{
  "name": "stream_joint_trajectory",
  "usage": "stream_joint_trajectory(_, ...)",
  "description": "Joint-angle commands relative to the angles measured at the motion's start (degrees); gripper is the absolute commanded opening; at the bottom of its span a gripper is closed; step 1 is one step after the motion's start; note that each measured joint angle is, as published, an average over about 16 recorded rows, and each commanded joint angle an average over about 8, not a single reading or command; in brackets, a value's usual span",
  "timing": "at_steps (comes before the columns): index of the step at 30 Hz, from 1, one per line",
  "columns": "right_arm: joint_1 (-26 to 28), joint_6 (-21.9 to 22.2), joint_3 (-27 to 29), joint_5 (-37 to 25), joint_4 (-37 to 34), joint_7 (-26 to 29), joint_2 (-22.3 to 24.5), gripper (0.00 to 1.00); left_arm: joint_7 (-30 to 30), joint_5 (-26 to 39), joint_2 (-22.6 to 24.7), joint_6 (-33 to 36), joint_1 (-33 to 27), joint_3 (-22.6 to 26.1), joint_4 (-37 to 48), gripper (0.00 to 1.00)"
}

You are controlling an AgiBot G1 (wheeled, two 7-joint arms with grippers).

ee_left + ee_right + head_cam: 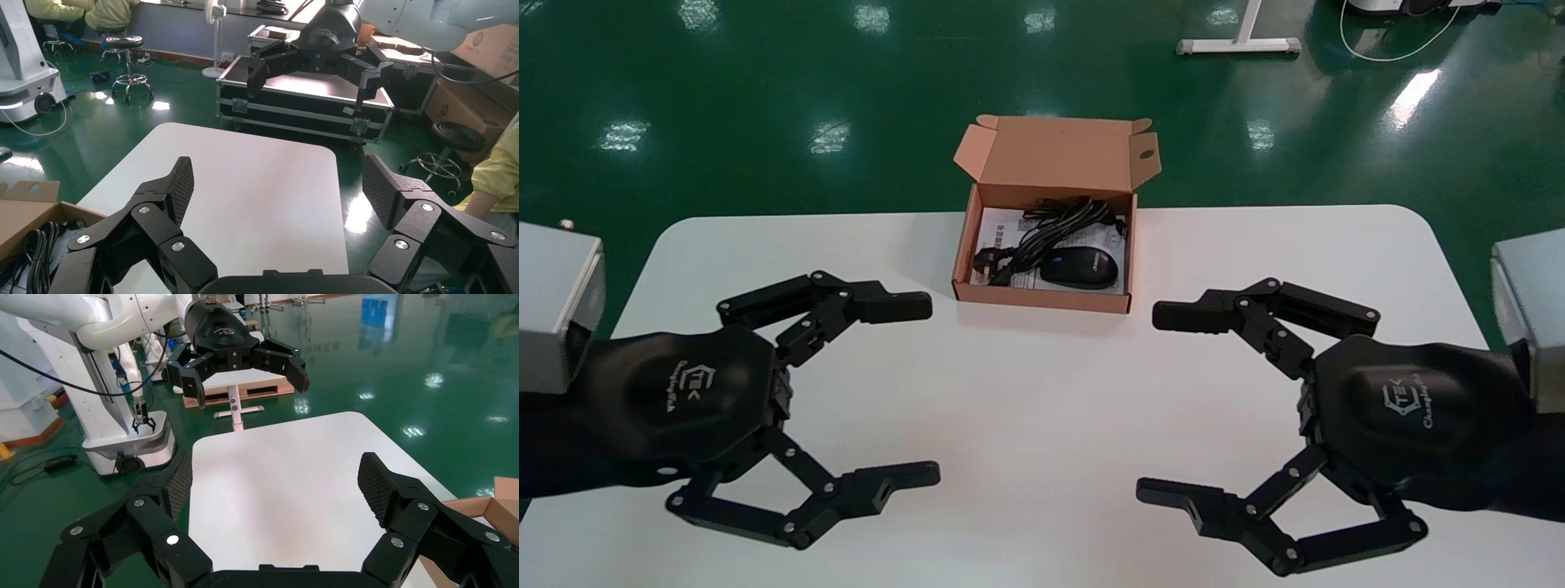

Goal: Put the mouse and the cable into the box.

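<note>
1. The left claw [932, 390] hovers released, fingers spread wide, over the worktop's [1042, 457] near left corner.
2. The right claw [1148, 402] mirrors it over the near right corner, equally released.
3. Midway along the far edge sits the box [1042, 299], lid flap raised.
4. Inside lie the mouse [1079, 269], toward its near wall, and the bundled cable [1050, 233] just behind it, touching.

Leaflet [1001, 245] lay mostly hidden under cable [1050, 229] and mouse [1081, 269]; its print was too small to read. In both wrist views box [1042, 298] was cropped by edge, only corner showing.
</note>
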Motion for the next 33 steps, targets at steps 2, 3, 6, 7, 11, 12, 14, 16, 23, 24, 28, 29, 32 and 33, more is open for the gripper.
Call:
stream_joint_trajectory(2, 0.00, 0.00, 0.00, 0.00, -0.01, 0.00, 0.00, 1.00, 0.00, 0.01, 0.00, 0.00, 0.00, 0.00, 0.01, 1.00)
stream_joint_trajectory(3, 0.00, 0.00, 0.00, 0.00, -0.01, 0.00, 0.00, 1.00, 0.01, 0.01, 0.00, 0.00, 0.00, 0.00, 0.01, 1.00)
stream_joint_trajectory(6, 0.00, 0.00, 0.00, 0.00, -0.01, 0.00, 0.00, 1.00, 0.01, 0.01, 0.00, 0.00, 0.00, 0.00, 0.01, 1.00)
stream_joint_trajectory(7, 0.00, 0.00, 0.00, 0.00, -0.01, 0.00, 0.00, 1.00, 0.01, 0.01, 0.00, 0.00, 0.00, 0.00, 0.01, 1.00)
stream_joint_trajectory(11, 0.00, 0.00, 0.00, 0.00, -0.01, 0.00, 0.00, 1.00, 0.01, 0.01, 0.00, 0.00, 0.00, 0.00, 0.01, 1.00)
stream_joint_trajectory(12, 0.00, 0.00, 0.00, 0.00, -0.01, 0.00, 0.00, 1.00, 0.01, 0.01, 0.00, 0.00, 0.00, 0.00, 0.01, 1.00)
stream_joint_trajectory(14, 0.00, 0.00, 0.00, 0.00, -0.01, 0.00, 0.00, 1.00, 0.01, 0.01, 0.00, 0.00, 0.00, 0.00, 0.01, 1.00)
stream_joint_trajectory(16, 0.00, 0.00, 0.00, 0.00, -0.01, 0.00, 0.00, 1.00, 0.01, 0.01, 0.00, 0.00, 0.00, 0.00, 0.01, 1.00)
stream_joint_trajectory(23, 0.00, 0.00, 0.00, 0.00, -0.01, 0.00, 0.00, 1.00, 0.01, 0.01, 0.00, 0.00, 0.00, 0.00, 0.01, 1.00)
stream_joint_trajectory(24, 0.00, 0.00, 0.00, 0.00, -0.01, 0.00, 0.00, 1.00, 0.01, 0.01, 0.00, 0.00, 0.00, 0.00, 0.01, 1.00)
stream_joint_trajectory(28, 0.00, 0.00, 0.00, 0.00, -0.01, 0.00, 0.00, 1.00, 0.01, 0.01, 0.00, 0.00, 0.00, 0.00, 0.01, 1.00)
stream_joint_trajectory(29, 0.00, 0.00, 0.00, 0.00, -0.01, 0.00, 0.00, 1.00, 0.01, 0.01, 0.00, 0.00, 0.00, 0.00, 0.01, 1.00)
stream_joint_trajectory(32, 0.00, 0.00, 0.00, 0.00, -0.01, 0.00, 0.00, 1.00, 0.01, 0.00, 0.00, 0.00, 0.00, 0.00, 0.01, 1.00)
stream_joint_trajectory(33, 0.00, 0.00, 0.00, 0.00, -0.01, 0.00, 0.00, 1.00, 0.01, 0.00, 0.00, 0.00, 0.00, 0.00, 0.01, 1.00)
